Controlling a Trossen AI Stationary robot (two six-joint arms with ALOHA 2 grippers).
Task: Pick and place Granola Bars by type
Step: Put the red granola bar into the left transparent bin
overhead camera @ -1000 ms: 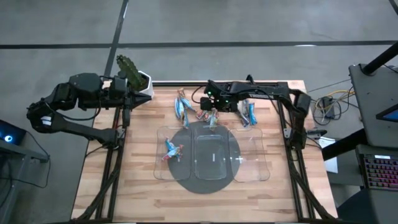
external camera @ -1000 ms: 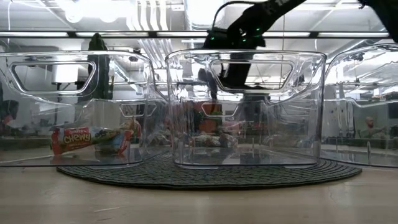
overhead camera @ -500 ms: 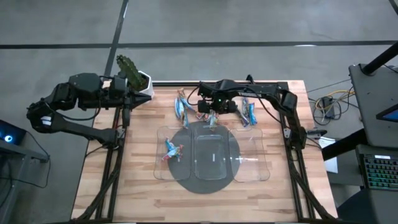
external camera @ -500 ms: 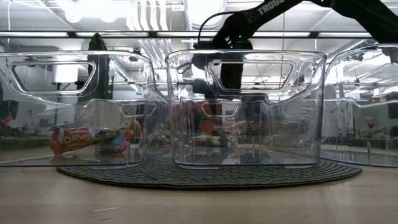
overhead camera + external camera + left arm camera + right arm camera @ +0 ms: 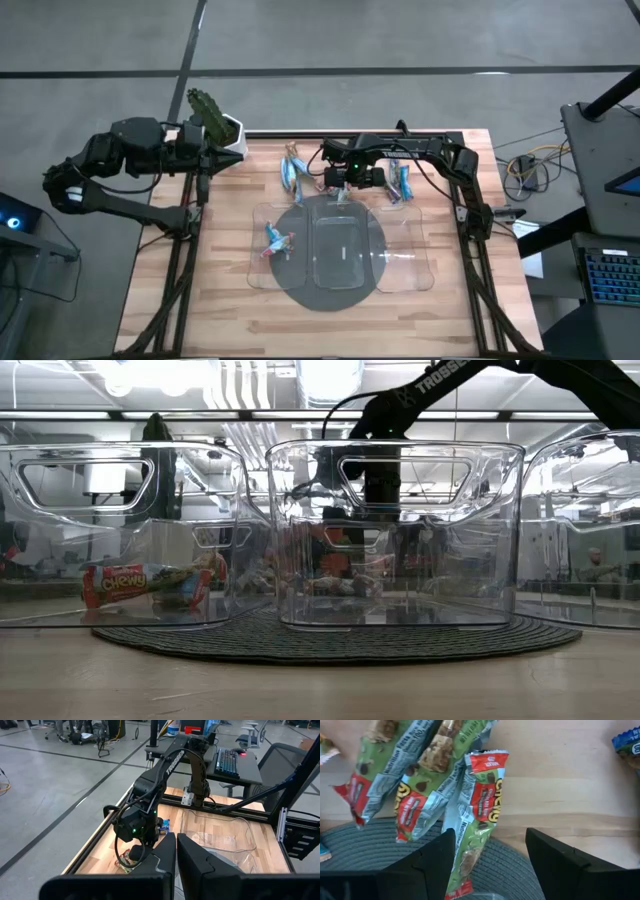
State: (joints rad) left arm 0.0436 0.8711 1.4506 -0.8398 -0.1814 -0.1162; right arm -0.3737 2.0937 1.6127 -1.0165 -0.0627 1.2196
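Observation:
Three red-and-green Chewy granola bars (image 5: 427,785) lie fanned on the wood at the far rim of the round dark mat (image 5: 515,870). My right gripper (image 5: 490,865) points down over them, open. Its fingers stand on either side of the near end of the rightmost bar (image 5: 482,815). In the high view this gripper (image 5: 345,183) is just beyond the middle clear tray (image 5: 340,250). Light blue bars lie in piles to its left (image 5: 293,170) and right (image 5: 400,182). The left tray holds a few bars (image 5: 277,240). My left gripper (image 5: 176,855) waits shut at the table's far left corner.
Three clear trays stand side by side on the mat: left (image 5: 120,530), middle (image 5: 395,530), right (image 5: 590,530). A Chewy bar (image 5: 130,582) lies in the left one. A small potted plant (image 5: 212,112) stands at the far left corner. Bare wood lies toward the near edge.
My right gripper has come down toward the red-and-green bars, shifting a little toward the table's near edge, and has tipped over until its fingers point straight down. The bars have kept their places.

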